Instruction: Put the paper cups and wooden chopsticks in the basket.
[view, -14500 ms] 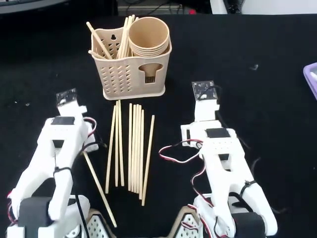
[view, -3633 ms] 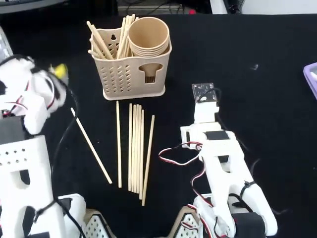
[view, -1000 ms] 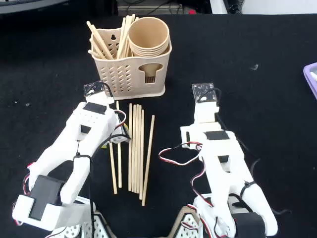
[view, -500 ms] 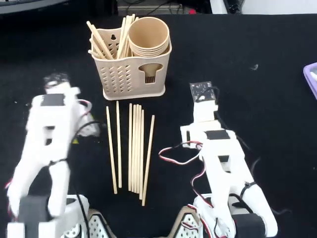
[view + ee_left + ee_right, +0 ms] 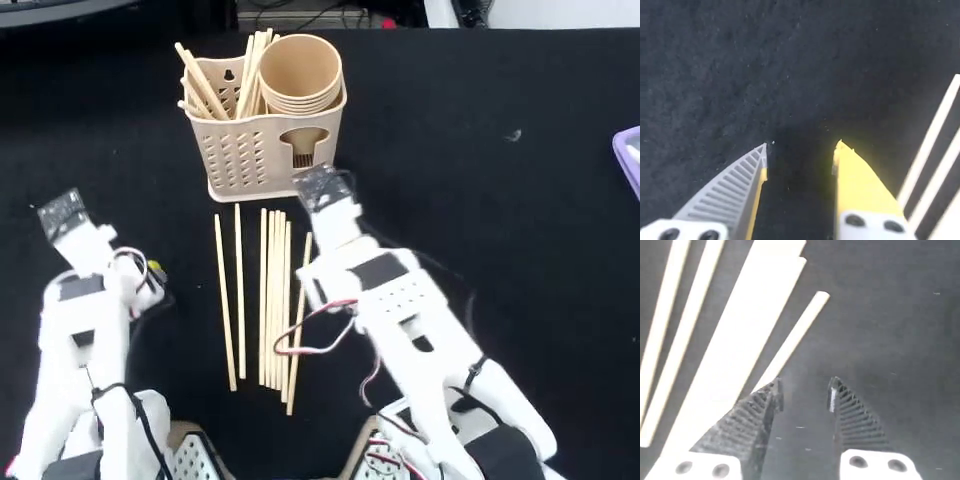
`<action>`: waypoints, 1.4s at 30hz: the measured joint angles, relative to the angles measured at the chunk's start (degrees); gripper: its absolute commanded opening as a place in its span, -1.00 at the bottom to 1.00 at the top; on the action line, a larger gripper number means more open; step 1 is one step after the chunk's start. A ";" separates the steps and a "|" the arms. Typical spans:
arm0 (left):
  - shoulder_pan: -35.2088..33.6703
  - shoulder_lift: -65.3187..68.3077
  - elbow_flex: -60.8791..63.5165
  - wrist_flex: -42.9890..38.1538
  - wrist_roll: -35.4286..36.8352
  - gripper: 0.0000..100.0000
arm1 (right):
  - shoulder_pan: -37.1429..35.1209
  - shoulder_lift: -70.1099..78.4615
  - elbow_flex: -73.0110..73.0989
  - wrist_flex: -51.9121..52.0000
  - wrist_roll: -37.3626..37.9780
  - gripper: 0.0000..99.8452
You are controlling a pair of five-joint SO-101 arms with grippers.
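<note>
The beige basket (image 5: 262, 152) stands at the back centre and holds stacked paper cups (image 5: 300, 75) and several wooden chopsticks (image 5: 212, 85). Several more chopsticks (image 5: 268, 300) lie in a row on the black cloth in front of it. My right arm (image 5: 385, 285) leans over the right end of that row. Its gripper (image 5: 805, 387) is open just above the cloth, with the outermost chopstick (image 5: 792, 342) running in beside one finger. My left arm (image 5: 85, 300) is left of the row. Its gripper (image 5: 802, 147) is open over bare cloth, with two chopsticks (image 5: 935, 150) off to the side.
A purple container (image 5: 628, 155) pokes in at the right edge. The black cloth (image 5: 500, 220) has free room right of the basket and far left. Cables trail near both arm bases.
My right arm has swung left from its rest spot onto the row of chopsticks. My left arm has drawn back to the left, away from them.
</note>
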 measured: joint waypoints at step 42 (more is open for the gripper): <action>-0.09 -0.18 5.36 -5.54 0.00 -0.58 | 0.18 48.09 -41.58 18.02 4.04 -0.87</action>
